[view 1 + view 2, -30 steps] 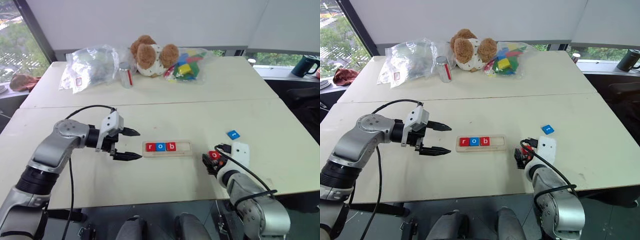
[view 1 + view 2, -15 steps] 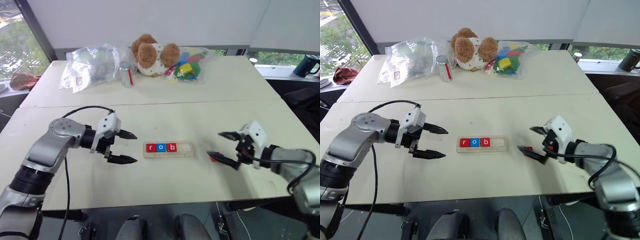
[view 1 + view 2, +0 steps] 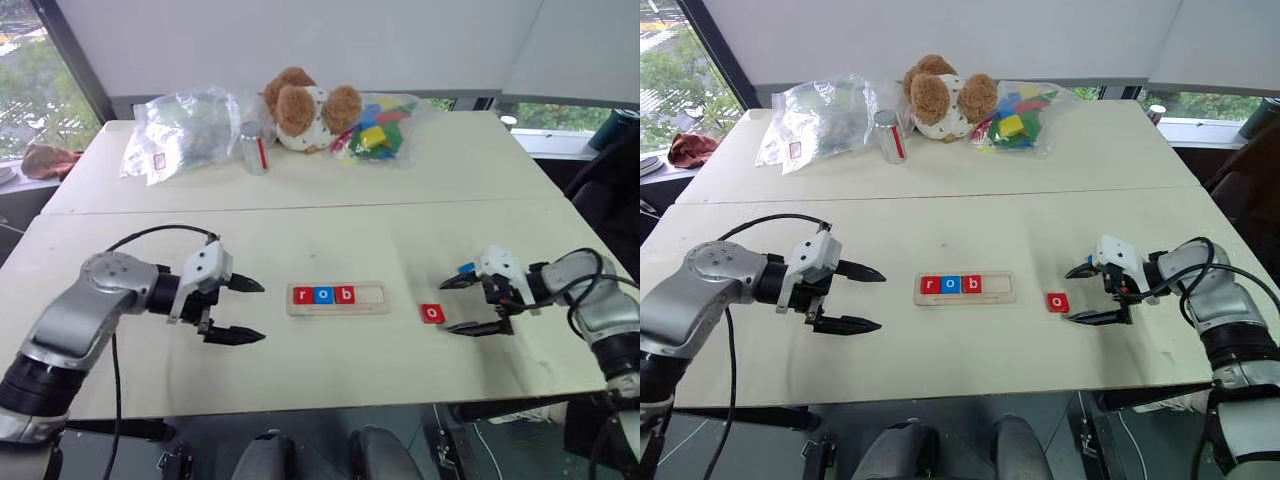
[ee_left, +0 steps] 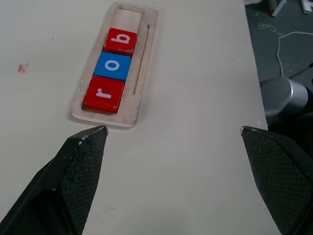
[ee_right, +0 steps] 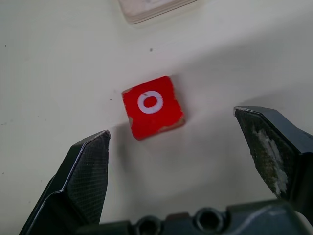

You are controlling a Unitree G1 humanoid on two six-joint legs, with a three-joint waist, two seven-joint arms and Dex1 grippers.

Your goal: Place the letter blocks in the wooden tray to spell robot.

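The wooden tray (image 3: pixel 372 296) lies mid-table with three letter blocks in its left end: red r (image 3: pixel 302 296), blue o (image 3: pixel 321 296), red b (image 3: pixel 343 295). The tray's right end is bare. A red o block (image 3: pixel 432 313) lies flat on the table right of the tray. My right gripper (image 3: pixel 448 307) is open just right of it, and the block (image 5: pixel 153 106) sits ahead of the fingers, untouched. A blue block (image 3: pixel 466 268) peeks out behind that gripper. My left gripper (image 3: pixel 262 312) stands open and empty left of the tray (image 4: pixel 128 14).
Along the far table sit a teddy bear (image 3: pixel 305 108), a clear bag of coloured toy blocks (image 3: pixel 375 130), a crumpled clear bag (image 3: pixel 185 130) and a can (image 3: pixel 254 150). A seam runs between the two tables.
My right arm swung out to the right and rolled its gripper over. The red o block now lies uncovered on the table. My left gripper drew back slightly from the tray.
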